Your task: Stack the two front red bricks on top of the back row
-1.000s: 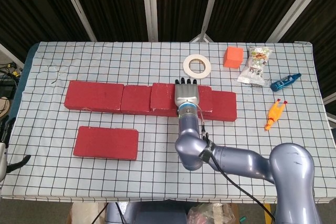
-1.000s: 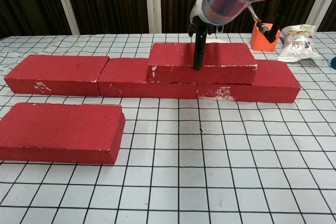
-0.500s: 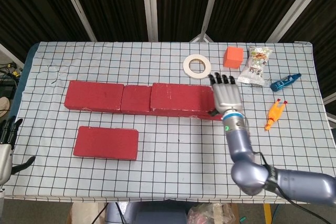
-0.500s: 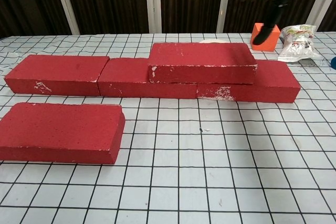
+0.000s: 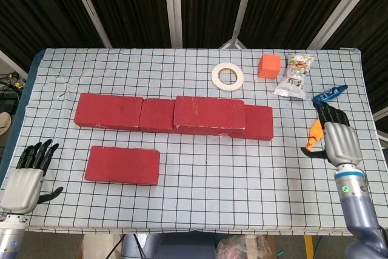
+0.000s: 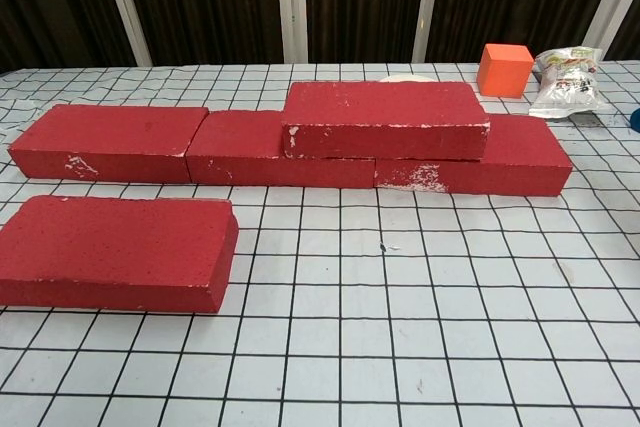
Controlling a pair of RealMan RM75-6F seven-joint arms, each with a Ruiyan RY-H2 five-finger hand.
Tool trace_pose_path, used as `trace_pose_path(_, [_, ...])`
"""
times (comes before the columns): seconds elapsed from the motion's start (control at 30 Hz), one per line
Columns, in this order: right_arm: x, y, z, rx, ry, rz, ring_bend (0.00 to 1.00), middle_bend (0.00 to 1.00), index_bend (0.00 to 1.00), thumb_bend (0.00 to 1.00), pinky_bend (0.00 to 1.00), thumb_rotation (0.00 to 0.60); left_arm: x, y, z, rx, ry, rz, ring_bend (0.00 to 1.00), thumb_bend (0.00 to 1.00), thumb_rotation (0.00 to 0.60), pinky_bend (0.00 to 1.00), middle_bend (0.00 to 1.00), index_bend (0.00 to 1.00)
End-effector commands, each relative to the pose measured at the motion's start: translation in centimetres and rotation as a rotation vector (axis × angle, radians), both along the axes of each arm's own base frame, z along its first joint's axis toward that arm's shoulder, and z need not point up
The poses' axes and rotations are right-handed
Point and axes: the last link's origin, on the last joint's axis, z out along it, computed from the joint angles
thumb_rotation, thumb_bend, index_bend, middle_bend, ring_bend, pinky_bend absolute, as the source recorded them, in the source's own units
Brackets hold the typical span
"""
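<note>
A back row of red bricks [image 5: 109, 111] [image 6: 108, 141] runs across the table's middle. One red brick [image 5: 209, 114] [image 6: 385, 119] lies stacked on that row, bridging its middle and right bricks. Another red brick [image 5: 122, 165] [image 6: 112, 252] lies flat in front at the left. My left hand [image 5: 27, 176] hovers open off the table's front left corner, fingers spread, holding nothing. At the right edge my right hand [image 5: 337, 139] is open and empty. Neither hand shows in the chest view.
A white tape ring [image 5: 227, 76], an orange cube [image 5: 269, 65] [image 6: 504, 69] and a snack packet [image 5: 294, 75] [image 6: 566, 80] sit at the back right. A blue tube [image 5: 329, 94] and a yellow rubber chicken [image 5: 315, 131] lie beside my right hand.
My right hand left the stacked brick and swung up and right toward the table's right edge. My left hand came further into view at the front left.
</note>
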Motion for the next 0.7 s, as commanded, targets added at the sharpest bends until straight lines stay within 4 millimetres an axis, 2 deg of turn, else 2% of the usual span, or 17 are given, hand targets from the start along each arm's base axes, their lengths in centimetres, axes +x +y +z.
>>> trace_pose_path(0.03, [-3.7, 6.0, -0.1, -0.005, 0.009, -0.008, 0.00, 0.00, 0.03, 0.18, 0.00, 0.600, 1.1, 1.5, -0.4, -0.025, 0.000, -0.001, 0.00, 0.00, 0.600, 0.00, 0.00, 0.00])
trace_pose_path(0.13, [-4.6, 8.2, -1.0, 0.003, -0.013, 0.001, 0.00, 0.00, 0.03, 0.18, 0.00, 0.600, 2.2, 2.5, -0.8, -0.044, 0.001, -0.007, 0.00, 0.00, 0.600, 0.00, 0.00, 0.00])
trace_pose_path(0.17, [-5.1, 9.5, -1.5, 0.007, -0.025, -0.007, 0.00, 0.00, 0.03, 0.18, 0.00, 0.600, 3.4, 2.9, -1.1, -0.078, 0.000, -0.022, 0.00, 0.00, 0.600, 0.00, 0.00, 0.00])
trace_pose_path(0.23, [-5.5, 10.5, -2.0, -0.001, -0.020, -0.002, 0.00, 0.00, 0.03, 0.18, 0.00, 0.600, 4.5, 3.4, -1.2, -0.116, 0.022, -0.011, 0.00, 0.00, 0.600, 0.00, 0.00, 0.00])
trace_pose_path(0.43, [-6.4, 11.5, -3.0, 0.027, -0.040, -0.035, 0.00, 0.00, 0.03, 0.18, 0.00, 0.600, 6.7, 4.6, -1.6, -0.209, 0.164, 0.038, 0.00, 0.00, 0.600, 0.00, 0.00, 0.00])
trace_pose_path(0.7, [-6.1, 11.5, -3.0, 0.024, -0.038, -0.008, 0.00, 0.00, 0.03, 0.18, 0.00, 0.600, 8.7, 6.6, -4.2, -0.317, 0.279, 0.070, 0.00, 0.00, 0.600, 0.00, 0.00, 0.00])
